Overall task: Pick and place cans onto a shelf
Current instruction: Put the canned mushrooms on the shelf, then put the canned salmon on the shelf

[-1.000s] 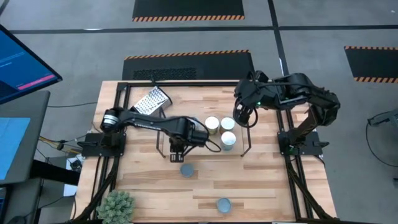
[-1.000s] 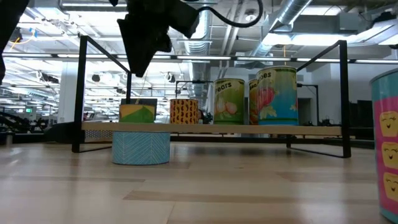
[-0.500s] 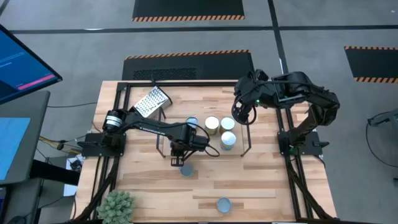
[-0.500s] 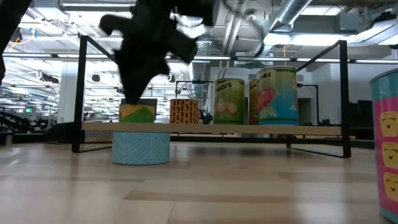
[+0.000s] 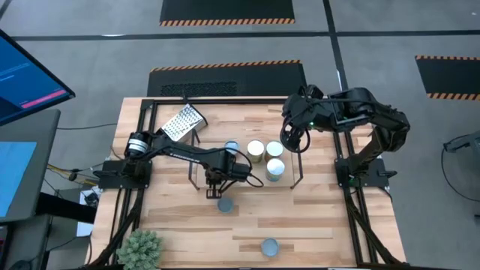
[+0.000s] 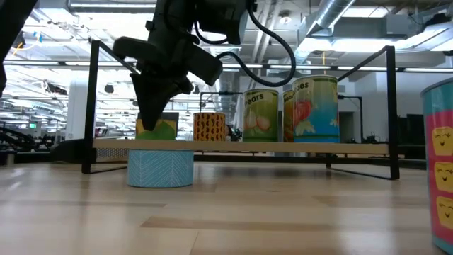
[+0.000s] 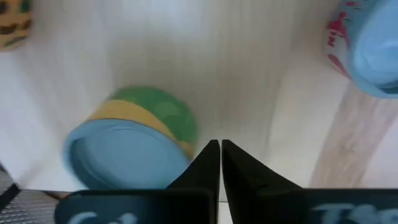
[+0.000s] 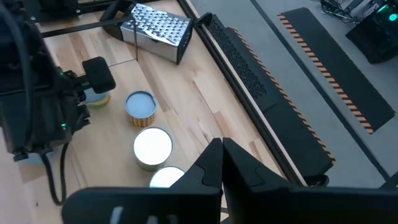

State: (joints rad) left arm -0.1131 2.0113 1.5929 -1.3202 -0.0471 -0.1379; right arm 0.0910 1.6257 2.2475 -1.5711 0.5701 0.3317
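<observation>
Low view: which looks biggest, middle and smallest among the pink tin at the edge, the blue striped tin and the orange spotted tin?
1. Pink tin, though cut off and nearest the camera.
2. Blue striped tin.
3. Orange spotted tin, farther back on the shelf, so true sizes stay unsure.

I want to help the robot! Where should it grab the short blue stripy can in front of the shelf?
Probably from straight above, pinching opposite sides of the short blue striped can: it stands upright, squat and round, lid up, with nothing touching it.
</observation>
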